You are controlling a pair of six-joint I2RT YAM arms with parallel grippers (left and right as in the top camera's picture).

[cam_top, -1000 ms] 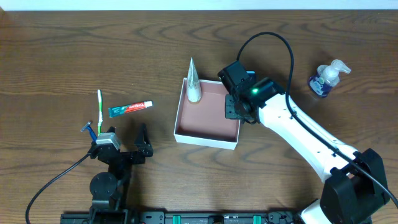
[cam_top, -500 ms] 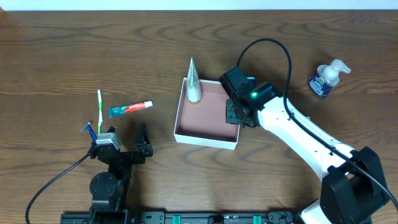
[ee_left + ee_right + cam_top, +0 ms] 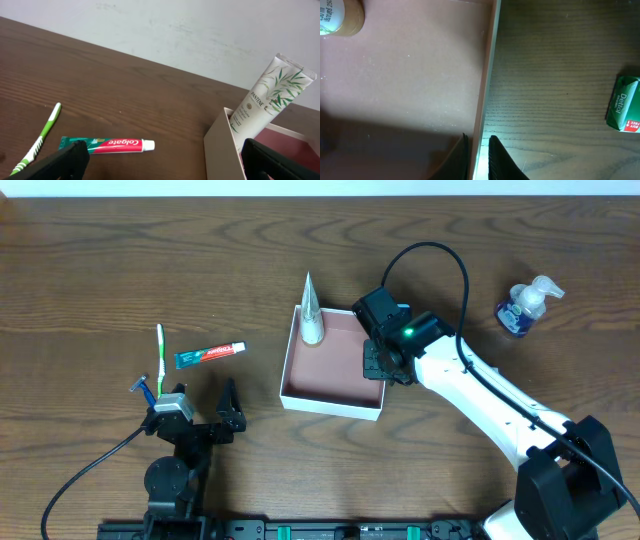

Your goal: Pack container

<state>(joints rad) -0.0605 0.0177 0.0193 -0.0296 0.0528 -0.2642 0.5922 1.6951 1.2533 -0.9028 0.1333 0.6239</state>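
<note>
The container is a shallow white-walled box with a pinkish-brown floor at the table's middle. A white Pantene tube leans upright in its back left corner. My right gripper straddles the container's right wall, one finger inside and one outside, pinched on it. My left gripper is open and empty, raised at the front left. A Colgate toothpaste tube lies just ahead of it, with a green toothbrush to the left.
A blue razor lies near the toothbrush. A clear pump bottle with blue liquid stands at the back right. A small green Dettol packet lies on the wood right of the container.
My right gripper shifted slightly toward the front along the container's right wall, then held still. The left arm has not moved.
</note>
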